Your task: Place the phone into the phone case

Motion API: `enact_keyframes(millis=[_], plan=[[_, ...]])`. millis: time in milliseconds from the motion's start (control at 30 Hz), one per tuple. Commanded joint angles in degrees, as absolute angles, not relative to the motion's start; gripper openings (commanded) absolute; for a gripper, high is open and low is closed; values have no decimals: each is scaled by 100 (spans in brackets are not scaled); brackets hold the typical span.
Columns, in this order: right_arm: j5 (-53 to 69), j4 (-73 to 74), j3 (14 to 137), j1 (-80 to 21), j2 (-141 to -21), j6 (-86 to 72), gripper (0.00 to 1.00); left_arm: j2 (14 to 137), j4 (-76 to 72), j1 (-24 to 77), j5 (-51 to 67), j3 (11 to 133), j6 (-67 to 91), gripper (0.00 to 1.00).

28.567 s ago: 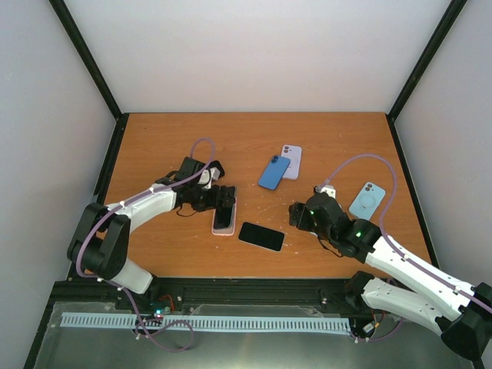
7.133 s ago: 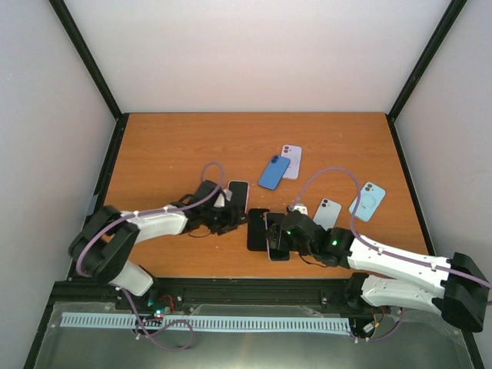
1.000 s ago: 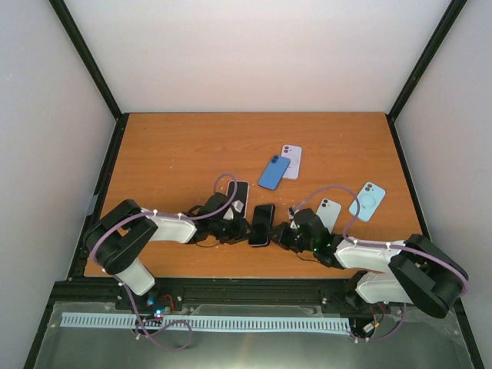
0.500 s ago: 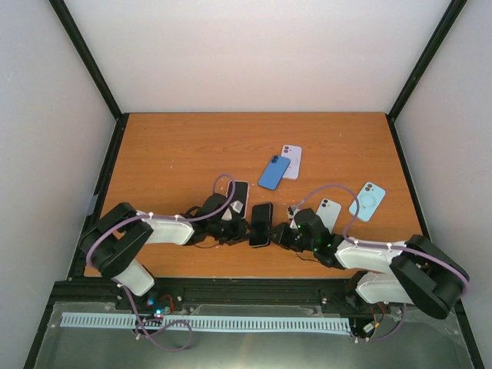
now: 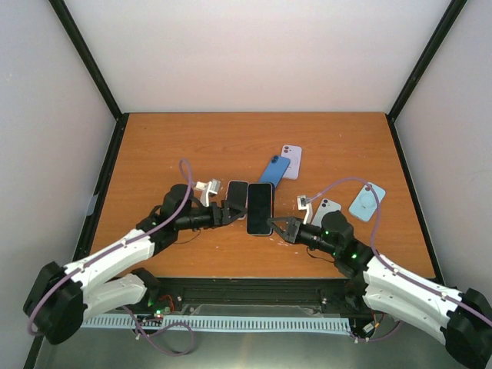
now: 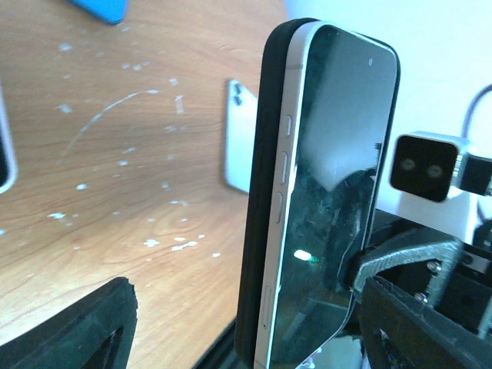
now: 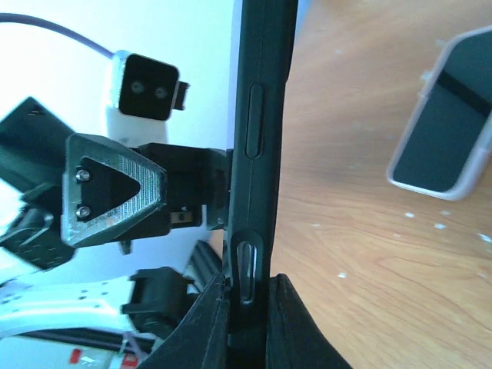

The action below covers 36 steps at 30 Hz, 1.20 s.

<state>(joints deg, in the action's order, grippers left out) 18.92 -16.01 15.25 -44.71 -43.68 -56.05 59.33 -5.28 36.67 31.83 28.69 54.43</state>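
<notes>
Above orange table (image 5: 169, 146), white-edged glossy phone (image 6: 330, 192) lies against black case (image 6: 263, 200).

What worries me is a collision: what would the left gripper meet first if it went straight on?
The phone in its black case, held by the right gripper. It sits directly ahead of the open left gripper; how near is hard to judge.

phone (image 5: 260, 207) lifted off the table (image 5: 169, 150) in right gripper (image 5: 277, 225), left gripper (image 5: 229, 209) still spread wide
</notes>
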Motion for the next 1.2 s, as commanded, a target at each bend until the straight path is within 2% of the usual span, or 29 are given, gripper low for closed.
enact_keyframes(millis=[0,200,333,467,533,567,733,767,900,967,1067,1167], plan=[[2482,-2512,1528,-4498,-3905,-5587,3,5304,-1025,3631,3866,2838,5450,79],[3039,-3495,1444,-4499,-4064,-6119,3,4987,-2902,3631,4572,2376,6166,72],[3163,-3891,1410,-4500,-4208,-6306,3,5134,-3020,3634,4606,2346,6164,71],[3159,-3910,1407,-4500,-4193,-6310,3,5253,-3121,3638,4630,2262,6193,76],[3157,-3910,1411,-4500,-4199,-6321,3,5290,-3353,3639,4692,2179,6296,73],[3166,-3912,1407,-4500,-4208,-6320,3,5311,-3534,3638,4757,2131,6375,68],[3199,-3998,1393,-4500,-4303,-6350,3,5403,-3917,3638,4812,2075,6525,29],[3201,-4003,1383,-4500,-4317,-6354,3,5411,-3971,3639,4809,2068,6544,25],[3156,-3966,1335,-4500,-4315,-6329,3,5423,-4091,3639,4824,2069,6632,13],[3138,-3955,1324,-4500,-4322,-6330,3,5431,-4068,3633,4829,2090,6659,2],[3157,-3948,1320,-4500,-4350,-6333,3,5416,-4009,3638,4808,2111,6663,0],[3098,-3815,1354,-4500,-4351,-6355,11,5410,-3993,3639,4816,2105,6677,0]])
